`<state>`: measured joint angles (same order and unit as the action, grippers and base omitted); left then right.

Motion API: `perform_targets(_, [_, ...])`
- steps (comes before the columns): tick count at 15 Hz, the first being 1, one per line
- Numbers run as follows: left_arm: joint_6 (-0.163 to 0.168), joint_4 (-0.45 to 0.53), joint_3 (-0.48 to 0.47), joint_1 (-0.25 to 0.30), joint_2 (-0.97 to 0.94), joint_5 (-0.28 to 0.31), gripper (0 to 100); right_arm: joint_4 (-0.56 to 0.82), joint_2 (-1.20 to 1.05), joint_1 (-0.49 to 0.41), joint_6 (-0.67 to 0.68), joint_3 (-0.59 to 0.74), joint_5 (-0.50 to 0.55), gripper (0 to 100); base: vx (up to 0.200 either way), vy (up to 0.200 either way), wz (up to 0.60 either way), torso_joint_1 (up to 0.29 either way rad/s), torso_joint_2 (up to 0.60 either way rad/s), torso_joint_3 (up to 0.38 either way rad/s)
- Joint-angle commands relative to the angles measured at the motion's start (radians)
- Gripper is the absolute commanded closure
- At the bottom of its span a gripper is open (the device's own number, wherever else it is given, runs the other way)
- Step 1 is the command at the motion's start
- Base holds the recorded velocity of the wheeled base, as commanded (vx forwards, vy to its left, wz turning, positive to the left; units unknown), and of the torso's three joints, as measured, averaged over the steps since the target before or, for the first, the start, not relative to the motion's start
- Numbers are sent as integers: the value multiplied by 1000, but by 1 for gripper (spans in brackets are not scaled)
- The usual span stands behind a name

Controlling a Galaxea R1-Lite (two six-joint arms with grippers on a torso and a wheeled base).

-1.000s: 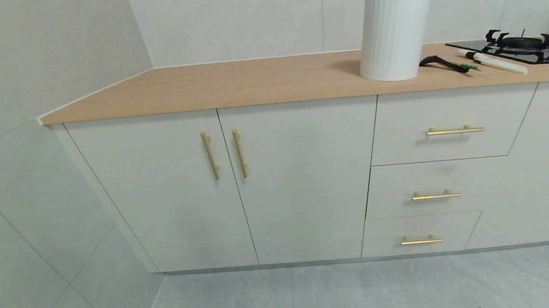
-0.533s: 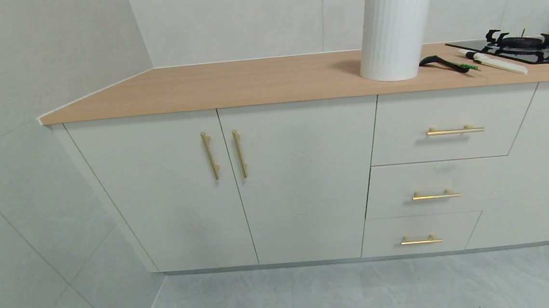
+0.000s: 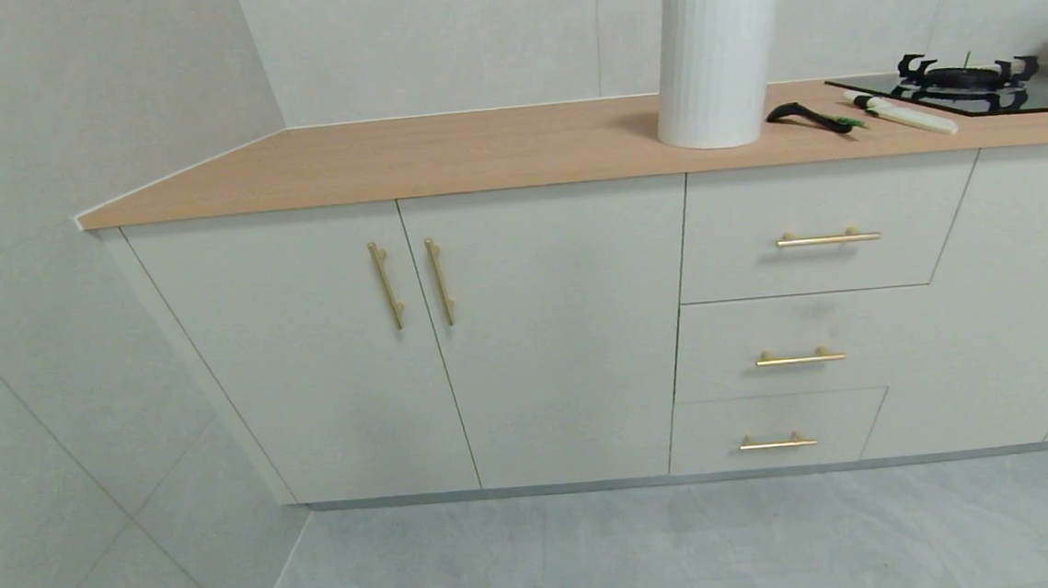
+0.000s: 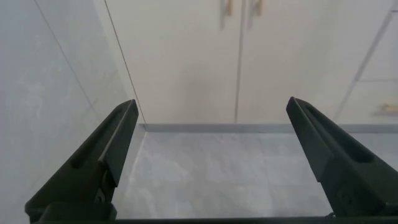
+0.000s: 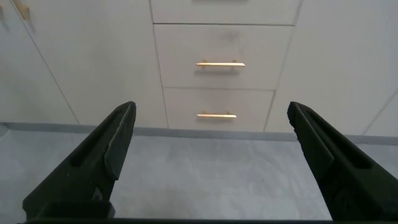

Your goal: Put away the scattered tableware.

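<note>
Two pieces of tableware lie on the wooden worktop (image 3: 431,153), between a tall white ribbed holder (image 3: 716,64) and the gas hob (image 3: 961,79). A curved black utensil (image 3: 807,115) with a green tip sits just beside the holder. A long cream-coloured utensil (image 3: 903,114) (its kind is hard to tell) lies next to it, near the hob's edge. The left pincer (image 4: 211,107) hangs low over the grey floor (image 4: 205,180), jaws spread wide and empty, facing the cupboard doors (image 4: 186,56). The right pincer (image 5: 211,109), likewise wide apart and empty, faces the lower drawers (image 5: 221,37).
</note>
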<state>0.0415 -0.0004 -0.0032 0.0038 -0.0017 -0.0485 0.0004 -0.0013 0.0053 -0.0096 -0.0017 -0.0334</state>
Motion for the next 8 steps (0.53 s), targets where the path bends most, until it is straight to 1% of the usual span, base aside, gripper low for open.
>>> perform_targets(1, [0, 0, 0, -1, 2, -1, 0, 1, 1, -1, -1, 0, 0, 0, -200, -200, 0, 2, 2, 7])
perform_targets(2, [0, 0, 0, -1, 2, -1, 0, 1, 1, -1, -1, 0, 0, 0, -200, -200, 0, -2, -2, -2])
perform_targets(6, [-5, 0, 0, -1, 2, -1, 0, 1, 1, -1, -1, 0, 0, 0, 0, 0, 0, 0, 0, 0])
perform_targets(8, [-5, 0, 0, -1, 2, 1, 0, 1, 1, -1, -1, 0, 0, 0, 200, 0, 0, 10, 2, 5])
